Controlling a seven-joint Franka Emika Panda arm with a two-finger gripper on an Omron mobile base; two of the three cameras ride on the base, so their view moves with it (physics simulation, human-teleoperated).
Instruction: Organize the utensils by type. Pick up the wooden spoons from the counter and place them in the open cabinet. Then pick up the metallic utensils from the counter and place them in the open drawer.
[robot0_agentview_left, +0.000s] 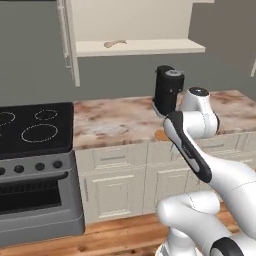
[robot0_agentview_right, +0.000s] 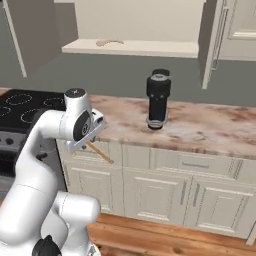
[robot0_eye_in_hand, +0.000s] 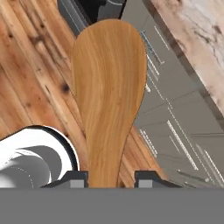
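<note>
Now hand (robot0_eye_in_hand: 107, 178) clamped on wooden spoon (robot0_eye_in_hand: 109, 100), off the counter edge (robot0_agentview_right: 150, 145).

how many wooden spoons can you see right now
2. One pale wooden spoon lies on the open cabinet shelf. The other, the darker wooden spoon, is held in the pincer, out in front of the counter. Others may be hidden.
</note>
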